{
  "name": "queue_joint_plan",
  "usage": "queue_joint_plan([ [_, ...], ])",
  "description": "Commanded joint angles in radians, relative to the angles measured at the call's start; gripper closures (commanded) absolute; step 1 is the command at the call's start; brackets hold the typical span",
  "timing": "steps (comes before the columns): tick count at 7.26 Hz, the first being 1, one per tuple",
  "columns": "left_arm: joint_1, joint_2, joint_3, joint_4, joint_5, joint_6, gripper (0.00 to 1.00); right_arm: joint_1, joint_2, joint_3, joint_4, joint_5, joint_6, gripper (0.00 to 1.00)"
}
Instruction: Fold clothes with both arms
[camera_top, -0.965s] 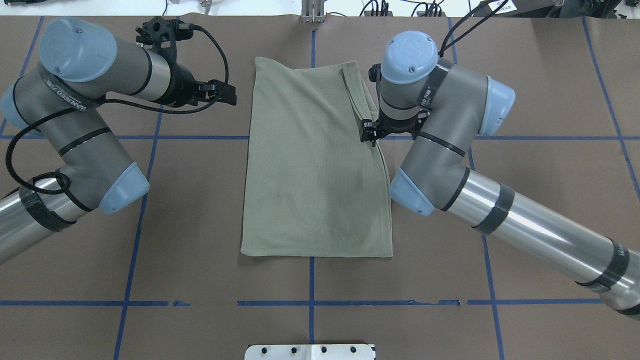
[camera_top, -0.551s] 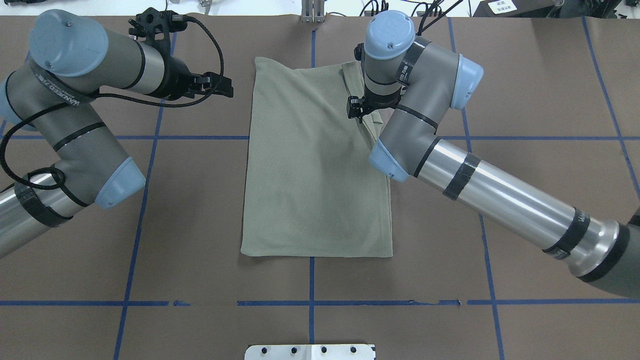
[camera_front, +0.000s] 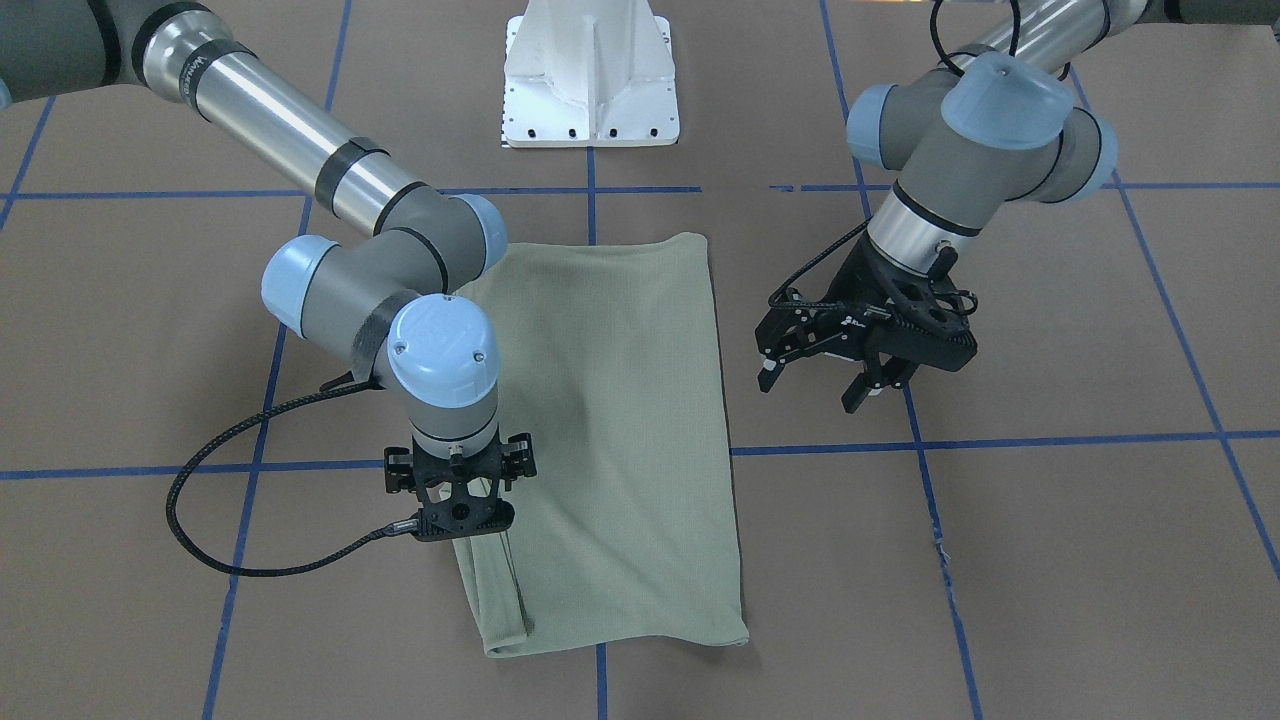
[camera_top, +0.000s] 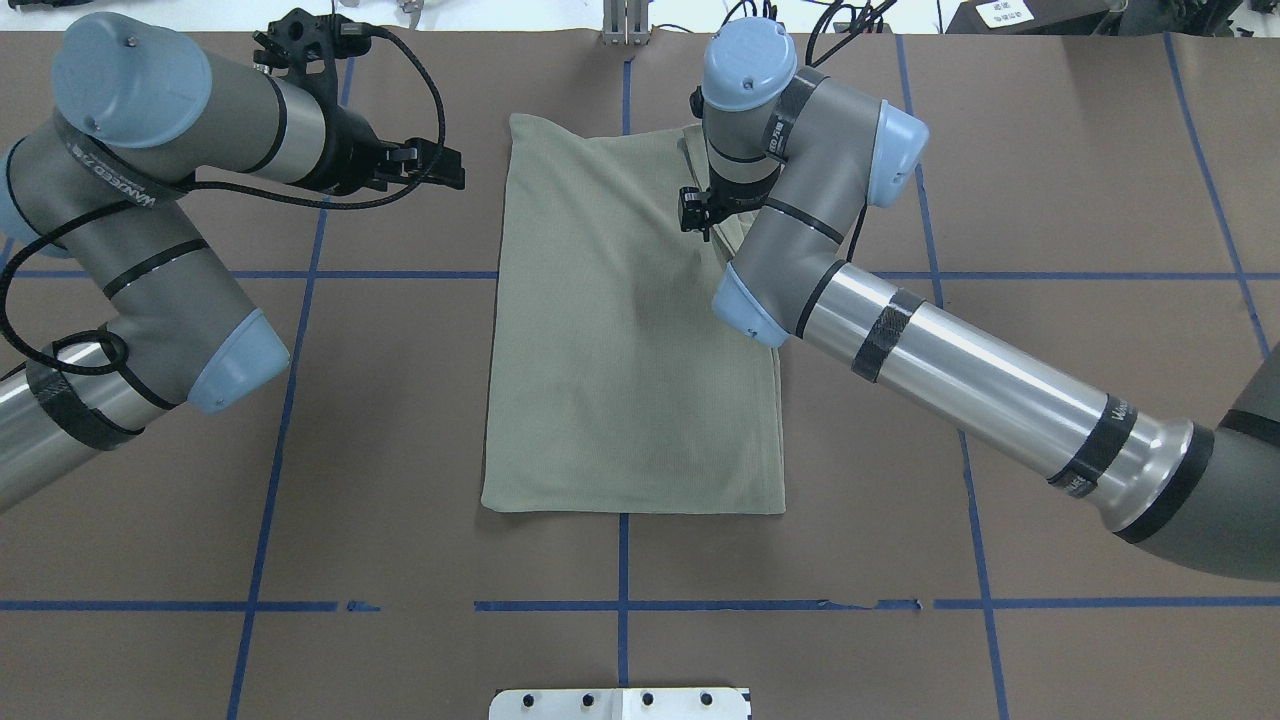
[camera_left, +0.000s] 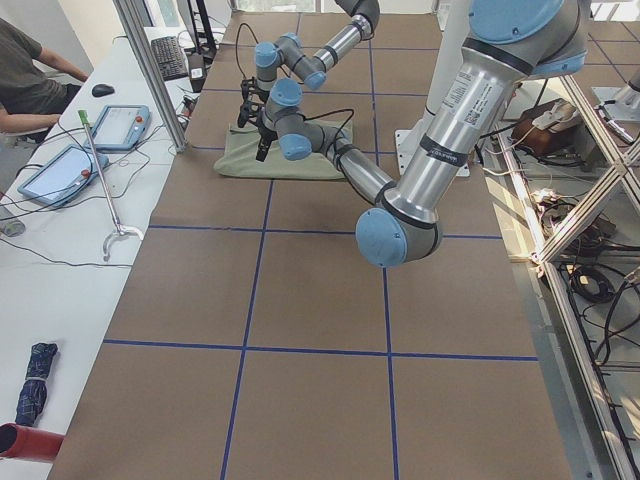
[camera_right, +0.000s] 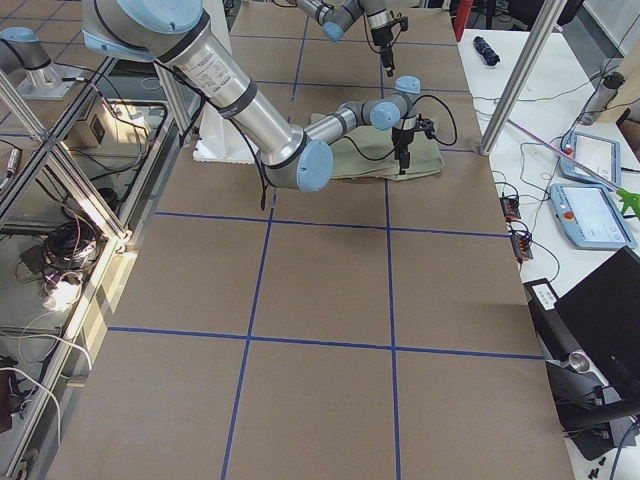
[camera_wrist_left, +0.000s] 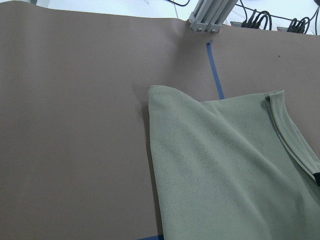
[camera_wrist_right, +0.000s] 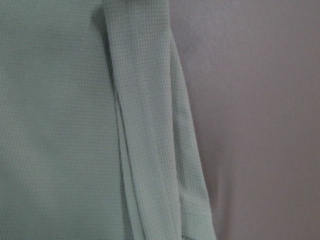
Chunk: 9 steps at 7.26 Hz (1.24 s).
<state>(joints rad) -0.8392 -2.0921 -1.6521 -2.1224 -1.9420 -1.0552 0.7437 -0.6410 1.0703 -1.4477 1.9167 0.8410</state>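
The shirt (camera_top: 620, 340) is lying flat at the table's (camera_top: 1050, 150) centre as a folded rectangle, long axis running 12–6 in the overhead view, w/ a sleeve strip (camera_wrist_right: 150, 140) doubled along its 3 o'clock edge.

The right gripper (camera_front: 462, 520) is pointing straight down over that strip near the 1 o'clock corner. Its fingers are wide apart, not pinched on cloth. The left gripper (camera_front: 812, 388) is hovering w/ fingers wide apart and holding nothing – off the cloth, over bare table at about 10 o'clock.

Risks, as I'm judging them:
- The right side is probably aiming at stacked layers (sleeve over body). A shallow pinch would be taking the sleeve only, and the strip would be peeling open.
- The left is sitting well off the far edge – if the right lifts alone, the rectangle will likely be skewing.
- The right forearm is crossing the 3 o'clock edge and could be dragging the soft knit.
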Motion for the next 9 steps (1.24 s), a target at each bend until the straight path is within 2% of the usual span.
queue_joint_plan([
  [1, -0.001, -0.002, 0.000, -0.001, 0.000, -0.003, 0.00, -0.004, -0.002, -0.018, 0.000, 0.007, -0.003, 0.00],
  [9, 0.000, -0.005, 0.000, -0.001, 0.000, -0.008, 0.00, 0.012, -0.011, -0.033, -0.011, 0.011, -0.037, 0.00],
])
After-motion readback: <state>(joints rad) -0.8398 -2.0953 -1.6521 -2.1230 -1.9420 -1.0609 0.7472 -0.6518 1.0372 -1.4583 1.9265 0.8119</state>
